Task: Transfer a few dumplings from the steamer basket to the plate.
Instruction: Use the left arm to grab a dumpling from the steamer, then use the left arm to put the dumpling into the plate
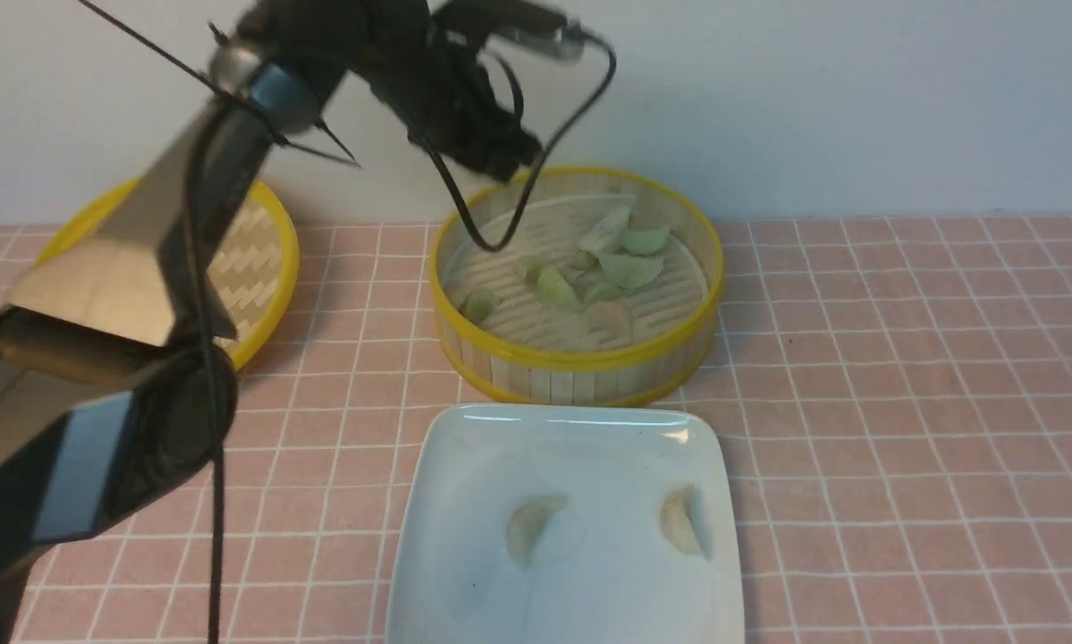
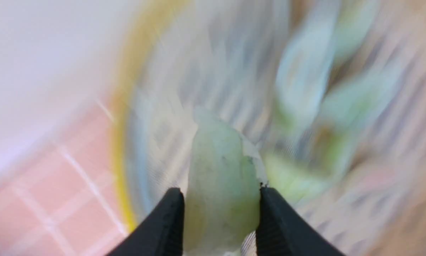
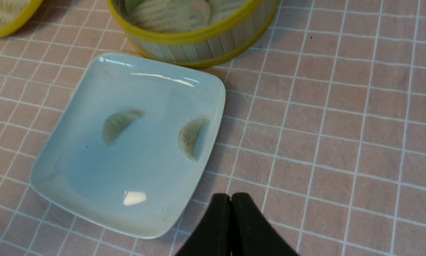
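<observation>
The steamer basket [image 1: 580, 358] stands at the back centre and holds several pale green and whitish dumplings [image 1: 629, 266]. My left gripper [image 1: 500, 156] hangs above the basket's back left rim. In the blurred left wrist view it [image 2: 221, 193] is shut on a pale green dumpling [image 2: 221, 170], held over the basket [image 2: 122, 149]. The white plate [image 1: 464, 501] lies in front of the basket with two beige dumplings on it [image 1: 528, 528] [image 1: 679, 521]. My right gripper [image 3: 230, 197] is shut and empty, above the tiles beside the plate [image 3: 74, 170]. It does not show in the front view.
The flat woven yellow-rimmed lid [image 1: 254, 259] lies at the back left, partly behind my left arm [image 1: 124, 295]. A black cable [image 1: 500, 224] hangs from the arm over the basket. Pink tiled tabletop [image 1: 902, 402] spreads to the right.
</observation>
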You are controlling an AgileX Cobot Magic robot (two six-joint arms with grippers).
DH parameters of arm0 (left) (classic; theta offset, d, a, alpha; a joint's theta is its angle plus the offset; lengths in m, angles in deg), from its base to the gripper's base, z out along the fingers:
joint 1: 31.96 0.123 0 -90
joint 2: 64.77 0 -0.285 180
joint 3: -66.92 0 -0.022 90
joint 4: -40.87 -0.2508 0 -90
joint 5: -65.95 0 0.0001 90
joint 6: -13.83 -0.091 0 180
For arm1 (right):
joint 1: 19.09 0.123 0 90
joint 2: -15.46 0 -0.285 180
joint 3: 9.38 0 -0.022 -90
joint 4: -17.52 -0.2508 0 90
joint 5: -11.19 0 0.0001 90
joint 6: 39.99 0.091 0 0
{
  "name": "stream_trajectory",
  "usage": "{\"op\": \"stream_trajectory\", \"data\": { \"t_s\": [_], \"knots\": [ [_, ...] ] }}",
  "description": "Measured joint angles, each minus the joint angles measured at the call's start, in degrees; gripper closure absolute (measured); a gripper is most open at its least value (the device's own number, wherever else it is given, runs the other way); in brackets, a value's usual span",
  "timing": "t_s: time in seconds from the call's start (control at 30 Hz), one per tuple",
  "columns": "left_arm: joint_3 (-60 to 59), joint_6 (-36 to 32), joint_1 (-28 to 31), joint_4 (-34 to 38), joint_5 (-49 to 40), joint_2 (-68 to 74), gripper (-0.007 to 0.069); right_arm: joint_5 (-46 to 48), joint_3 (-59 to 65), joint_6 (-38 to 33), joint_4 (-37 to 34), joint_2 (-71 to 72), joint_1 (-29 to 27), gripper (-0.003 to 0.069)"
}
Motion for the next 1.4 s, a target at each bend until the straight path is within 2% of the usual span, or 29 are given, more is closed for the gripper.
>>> {"op": "stream_trajectory", "data": {
  "t_s": [0.1,0.2,0.47,0.57,0.7,0.97,1.03,1.17,1.23,1.3,1.33,1.4],
  "knots": [
    [-2.4,3.0,-0.4,1.3,-0.2,-7.9,0.0389,0.5,-2.1,0.0,-0.2,-1.8,0.0,0.0673],
    [-10.9,3.9,-1.2,2.2,-0.2,-15.8,0.0389,1.0,-2.7,0.0,-0.9,-2.8,0.0,0.0673],
    [-55.5,3.2,-7.1,2.4,0.1,-36.3,0.0389,1.7,-2.8,-0.1,-3.2,-2.9,0.0,0.0673],
    [-69.3,2.2,-10.0,2.6,8.1,-38.5,0.0389,1.7,-2.8,-0.3,-3.2,-3.2,0.0,0.0673],
    [-77.3,2.1,-10.7,2.8,16.3,-37.7,0.0389,1.8,-2.8,-0.8,-3.2,-4.5,0.0,0.0673],
    [-80.4,2.1,-11.0,2.8,20.7,-32.2,0.0386,2.4,-4.5,-9.4,-8.0,-15.3,0.4,0.0673],
    [-80.4,2.1,-11.1,2.8,20.7,-31.2,0.0347,2.4,-6.6,-10.8,-8.1,-19.2,1.6,0.0673],
    [-80.1,3.7,-11.1,2.8,20.1,-30.7,0.0223,1.1,-12.8,-11.4,-6.7,-27.8,5.3,0.0671],
    [-79.3,4.9,-11.1,2.6,18.7,-30.7,0.0207,-0.2,-15.7,-11.5,-6.0,-31.5,6.9,0.0669],
    [-78.2,6.3,-11.1,1.6,16.5,-31.7,0.0233,-2.3,-19.7,-11.7,-4.8,-36.7,9.0,0.0666],
    [-77.8,6.8,-11.1,1.0,15.5,-32.8,0.0270,-3.1,-21.2,-11.7,-4.2,-38.7,9.7,0.0664],
    [-77.5,7.4,-11.1,-0.2,13.5,-36.7,0.0406,-4.6,-25.6,-11.7,-2.8,-44.2,11.5,0.0647]
  ]
}}
